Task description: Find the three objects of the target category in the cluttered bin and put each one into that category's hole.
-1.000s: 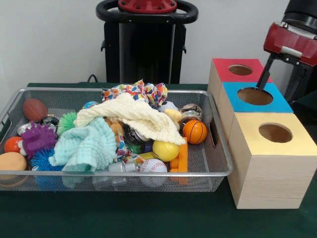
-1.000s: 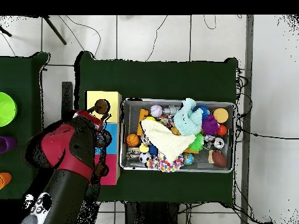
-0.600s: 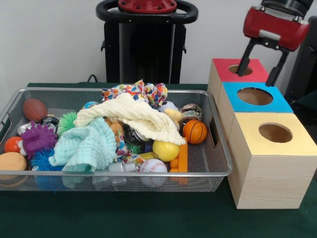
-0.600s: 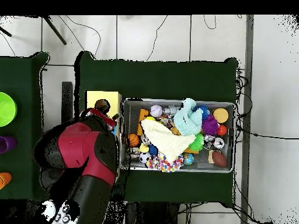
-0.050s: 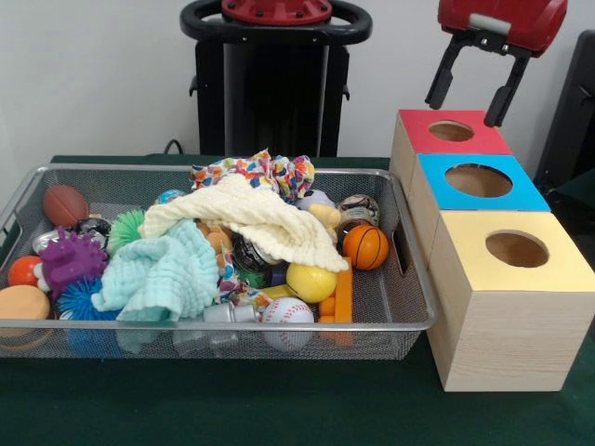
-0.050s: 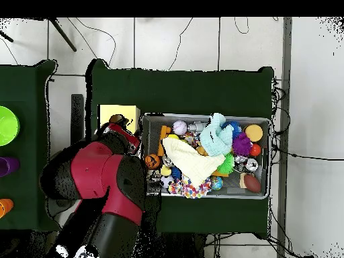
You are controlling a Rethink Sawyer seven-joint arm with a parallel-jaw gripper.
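Red arm swinging up and across from the boxes toward the wire bin [image 5: 409,327] on the green surface [image 5: 279,409]; one drop looks done, another search starting; end effector [image 5: 472,84] now high over the blue and yellow boxes, fingers spread, empty; balls remain in the bin, the basketball [image 5: 366,246] and baseball [image 5: 287,314] near the front right corner.

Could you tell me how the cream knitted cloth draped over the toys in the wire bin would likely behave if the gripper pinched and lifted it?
The cream knitted cloth looks floppy: it sags over the toys, so it would probably hang and stretch. It seems light, yet could drag neighbours.
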